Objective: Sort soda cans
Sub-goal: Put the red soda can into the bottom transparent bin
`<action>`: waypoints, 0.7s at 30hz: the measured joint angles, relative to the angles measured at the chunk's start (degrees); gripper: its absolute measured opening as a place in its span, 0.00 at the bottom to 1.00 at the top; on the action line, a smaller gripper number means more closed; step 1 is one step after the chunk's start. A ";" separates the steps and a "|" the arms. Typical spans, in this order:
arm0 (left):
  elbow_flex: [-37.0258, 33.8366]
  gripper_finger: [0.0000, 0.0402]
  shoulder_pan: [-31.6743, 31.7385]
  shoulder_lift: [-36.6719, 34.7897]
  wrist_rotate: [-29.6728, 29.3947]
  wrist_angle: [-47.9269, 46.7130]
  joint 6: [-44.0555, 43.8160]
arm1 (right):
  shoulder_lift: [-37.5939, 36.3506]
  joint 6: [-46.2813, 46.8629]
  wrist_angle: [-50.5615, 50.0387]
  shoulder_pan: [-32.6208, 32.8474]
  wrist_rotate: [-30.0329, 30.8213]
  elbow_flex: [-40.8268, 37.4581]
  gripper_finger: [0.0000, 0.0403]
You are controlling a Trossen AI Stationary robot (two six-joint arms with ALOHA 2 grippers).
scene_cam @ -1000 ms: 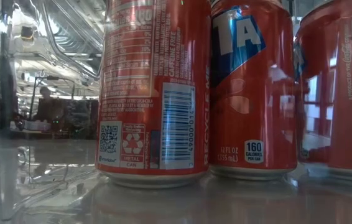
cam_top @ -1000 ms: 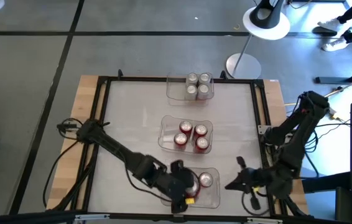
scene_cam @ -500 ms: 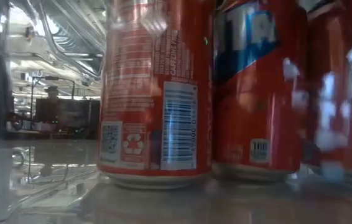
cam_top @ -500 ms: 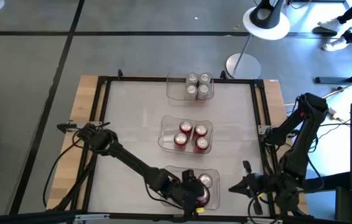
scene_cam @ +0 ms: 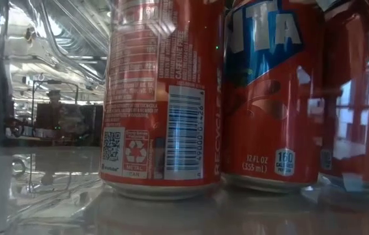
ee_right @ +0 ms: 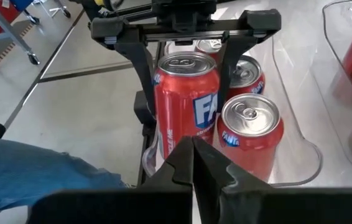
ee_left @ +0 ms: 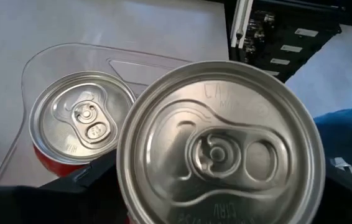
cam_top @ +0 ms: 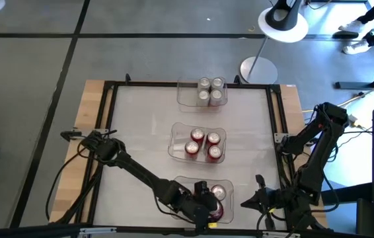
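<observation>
The near clear tray (cam_top: 182,183) holds several red soda cans. One red can (ee_right: 185,93) stands upright among them, and my left gripper (cam_top: 207,203) is open around it, one finger on each side. The other red cans (ee_right: 250,127) stand close beside and behind it. In the left wrist view its silver top (ee_left: 219,146) fills the picture, with a neighbour's top (ee_left: 81,119) beside it. My right gripper (cam_top: 246,198) hovers shut and empty just right of the tray, pointing at the cans. In the right wrist view it hides the foot of the can between my left gripper's fingers. My left gripper is open around the red can's upper half (ee_right: 163,81), with the can between its two fingers (ee_right: 143,68). It comes slanting down from the table's left. The can stands upright in the near tray, close against its neighbours.
A middle tray (cam_top: 174,135) holds several red cans. A far tray (cam_top: 182,98) holds several silver ones. A black frame (cam_top: 108,132) runs around the table. A lamp foot (cam_top: 258,69) stands beyond the far edge, and a person's feet (cam_top: 355,36) show at the far right.
My left gripper has gone down into the near tray around the red can. In the low view the cans shook, and the middle one now shows more of its label. My right gripper has sunk a little toward the near edge and stays shut.
</observation>
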 joint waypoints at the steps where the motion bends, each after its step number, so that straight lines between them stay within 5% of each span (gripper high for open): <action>1: 0.00 0.79 -0.07 0.00 0.03 0.04 -0.10 | 0.00 0.05 0.02 0.00 -0.09 0.00 0.00; 16: -0.35 0.76 -0.81 -2.64 0.99 -2.10 -2.34 | 0.00 -0.14 -1.81 0.00 -0.09 0.00 0.00; 21: -0.34 0.76 -0.73 -3.26 0.58 -6.77 -10.62 | 0.00 -0.14 -2.16 0.00 0.41 0.00 0.00</action>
